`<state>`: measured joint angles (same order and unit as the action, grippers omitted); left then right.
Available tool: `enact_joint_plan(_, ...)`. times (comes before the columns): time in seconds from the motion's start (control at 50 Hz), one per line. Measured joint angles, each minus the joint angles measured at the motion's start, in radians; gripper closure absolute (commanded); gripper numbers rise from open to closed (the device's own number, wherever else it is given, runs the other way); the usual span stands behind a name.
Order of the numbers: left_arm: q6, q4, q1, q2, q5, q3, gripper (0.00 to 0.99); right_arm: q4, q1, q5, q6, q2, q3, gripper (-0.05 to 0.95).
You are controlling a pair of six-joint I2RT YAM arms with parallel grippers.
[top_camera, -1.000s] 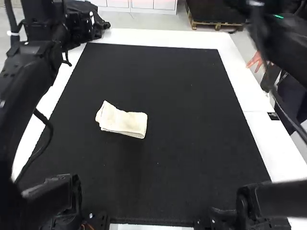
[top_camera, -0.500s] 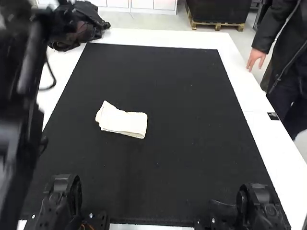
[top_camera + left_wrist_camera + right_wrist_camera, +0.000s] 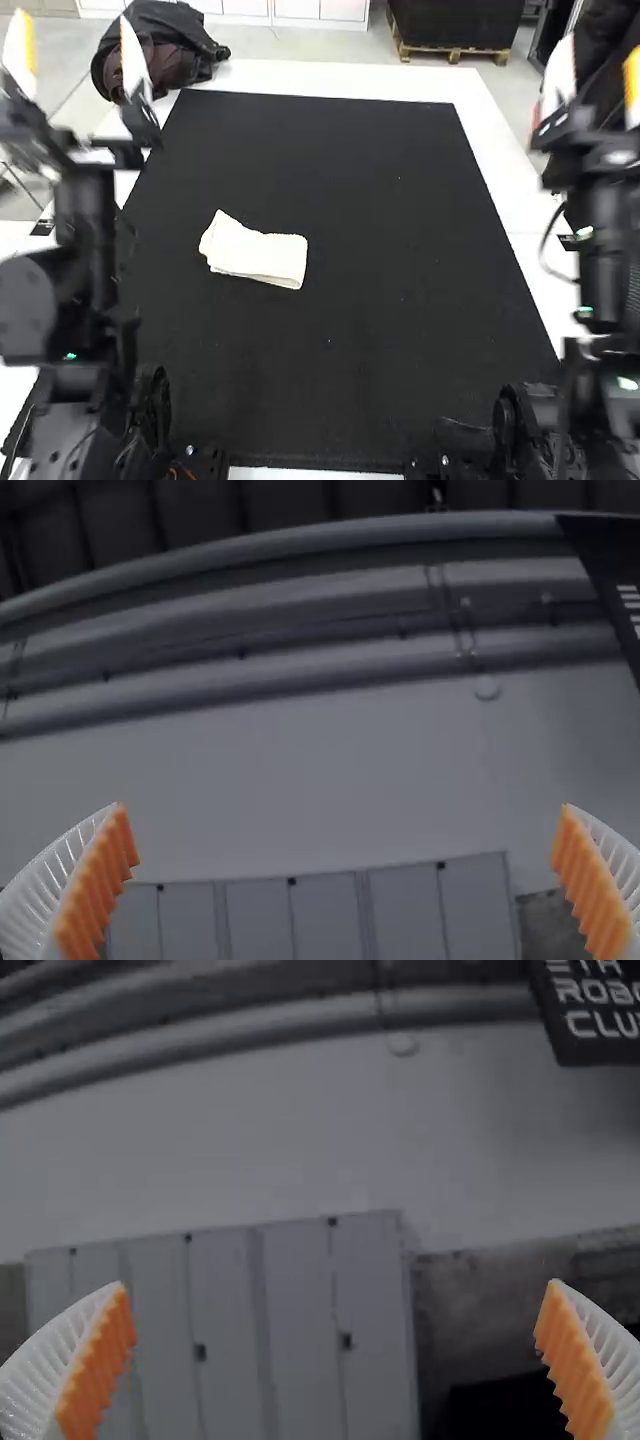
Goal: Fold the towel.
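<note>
**Finishing the fold: the towel sits compact, both end effectors empty**

The left end effector (image 3: pixel 342 807) has its ribbed white fingers spread wide, orange pads facing each other with nothing between them. The right end effector (image 3: pixel 336 1283) is parted just as broadly and is likewise empty. In the high view both arms stand upright at the sides, fingers pointing up and well apart from the cloth.

Farther out, the towel (image 3: pixel 255 253) lies on the black mat (image 3: pixel 330 350), left of the middle and nearer the left edge of the tabletop (image 3: pixel 505 190) than the right. It is folded into a small, thick strip, its length running roughly from left to right. Layers show along the side nearest the arms. The left end flares, with one corner poking toward the far edge; the far side dips between that corner and the squarer right end. How many folds it holds cannot be told.

The step in hand looks like the close of the task: the main folding appears done, leaving at most some tidying. The next move probably calls for leaving the towel alone. If a neater shape is wanted, a light press or small tug at the flared left end should serve; a hard pull there could loosen the layers.
</note>
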<state>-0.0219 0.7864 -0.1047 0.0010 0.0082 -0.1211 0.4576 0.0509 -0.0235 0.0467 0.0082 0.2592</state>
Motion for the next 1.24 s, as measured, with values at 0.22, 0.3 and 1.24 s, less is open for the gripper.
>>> enact_joint_plan(0.22,-0.059,-0.229,0.000,0.006,0.026,0.116,0.028,0.053,0.000,-0.054,-0.116,0.000,-0.248,-0.02)
enact_joint_plan(0.3,-0.043,-0.340,0.000,0.006,0.031,0.116,0.028,-0.050,0.000,-0.068,-0.132,0.003,-0.254,-0.02)
enact_joint_plan(1.24,-0.018,-0.783,0.000,0.006,0.034,0.116,0.028,-0.436,-0.001,-0.119,-0.058,0.002,-0.254,-0.02)
